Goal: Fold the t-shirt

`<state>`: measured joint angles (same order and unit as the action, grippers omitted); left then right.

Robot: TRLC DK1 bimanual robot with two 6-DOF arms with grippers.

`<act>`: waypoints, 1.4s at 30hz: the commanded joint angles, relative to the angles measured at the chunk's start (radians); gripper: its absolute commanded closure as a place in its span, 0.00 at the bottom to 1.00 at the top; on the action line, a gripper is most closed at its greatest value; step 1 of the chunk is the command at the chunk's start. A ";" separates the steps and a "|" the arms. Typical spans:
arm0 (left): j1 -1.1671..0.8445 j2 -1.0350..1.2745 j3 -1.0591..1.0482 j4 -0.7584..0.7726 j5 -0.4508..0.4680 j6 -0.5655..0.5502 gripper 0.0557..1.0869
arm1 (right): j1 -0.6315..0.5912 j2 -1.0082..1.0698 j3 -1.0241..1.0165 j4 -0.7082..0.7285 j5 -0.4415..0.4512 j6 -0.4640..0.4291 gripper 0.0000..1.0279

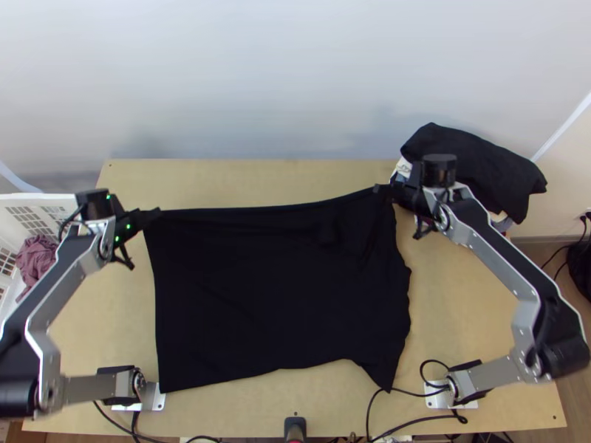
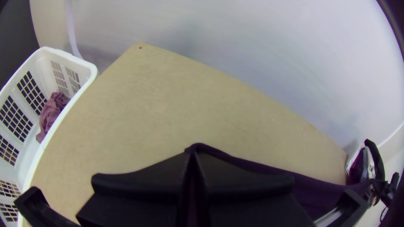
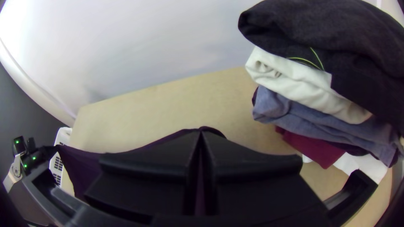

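The black t-shirt (image 1: 273,295) lies over the middle of the table, its far edge drawn nearly straight between the grippers and its near edge uneven. My left gripper (image 1: 153,215) is shut on its far left corner; in the left wrist view the left gripper (image 2: 192,155) has cloth (image 2: 252,165) running off from its tips. At the far right corner my right gripper (image 1: 384,190) is shut on the t-shirt, and in the right wrist view the right gripper (image 3: 201,134) pinches the dark edge (image 3: 84,162). The held edge is clear of the table.
A stack of folded clothes (image 3: 311,109) stands at the table's far right, close to the right gripper, with a black garment (image 1: 473,166) on top. A white basket (image 2: 90,69) holding a mauve cloth (image 2: 52,111) is beside the left edge. Cables (image 1: 414,422) lie along the near edge.
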<state>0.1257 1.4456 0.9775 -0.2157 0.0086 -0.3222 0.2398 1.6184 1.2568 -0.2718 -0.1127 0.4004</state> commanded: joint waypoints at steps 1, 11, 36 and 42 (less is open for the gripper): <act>0.032 0.095 0.079 0.029 -0.002 -0.014 0.96 | -0.005 0.072 0.072 0.020 0.011 0.014 0.97; 0.065 0.326 0.260 0.032 -0.002 -0.034 0.96 | -0.010 0.285 0.239 0.040 0.039 0.015 0.97; 0.080 0.437 0.583 -0.160 0.131 -0.097 0.09 | 0.093 0.357 0.385 0.129 0.231 0.018 0.03; 0.075 0.246 0.558 -0.234 0.194 -0.071 0.09 | 0.164 0.098 0.256 0.095 0.228 0.107 0.03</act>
<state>0.1986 1.7954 1.5654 -0.4129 0.1829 -0.4026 0.3748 1.8786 1.5719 -0.1661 0.1089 0.4412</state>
